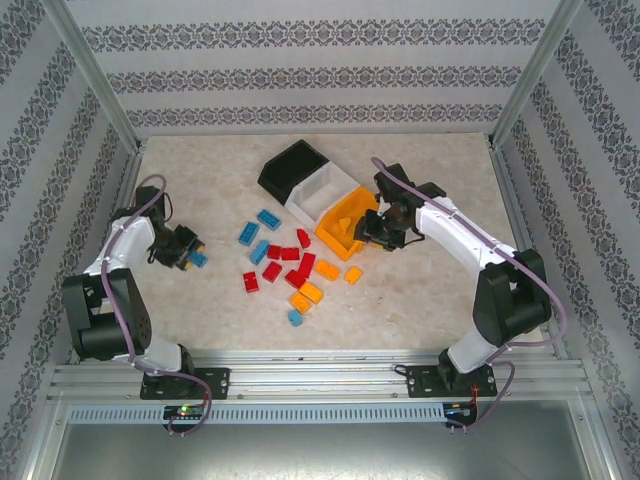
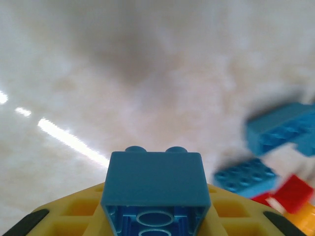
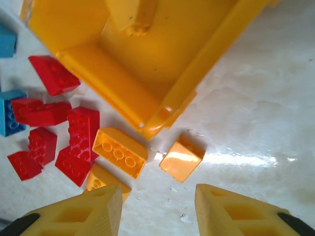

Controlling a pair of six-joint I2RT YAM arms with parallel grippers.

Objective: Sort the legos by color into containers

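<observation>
left gripper [image 2: 155, 219] tight on light blue lego [image 2: 155, 179]; right gripper [image 3: 157, 211] slightly open by orange-yellow bin [image 3: 115, 86]

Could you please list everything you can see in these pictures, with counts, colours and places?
Table: one, pale marbled, under everything.
Bins: three joined in a row, far centre: black bin, white bin, orange-yellow bin.
Red legos: about seven, clustered mid-table.
Blue legos: four loose, left and near side of the reds.
Orange legos: about four beside the orange-yellow bin; at least one inside.
Held blue lego: one.
Left gripper: fingers shut on it.
Right gripper: fingers apart, empty, by the orange-yellow bin.
</observation>
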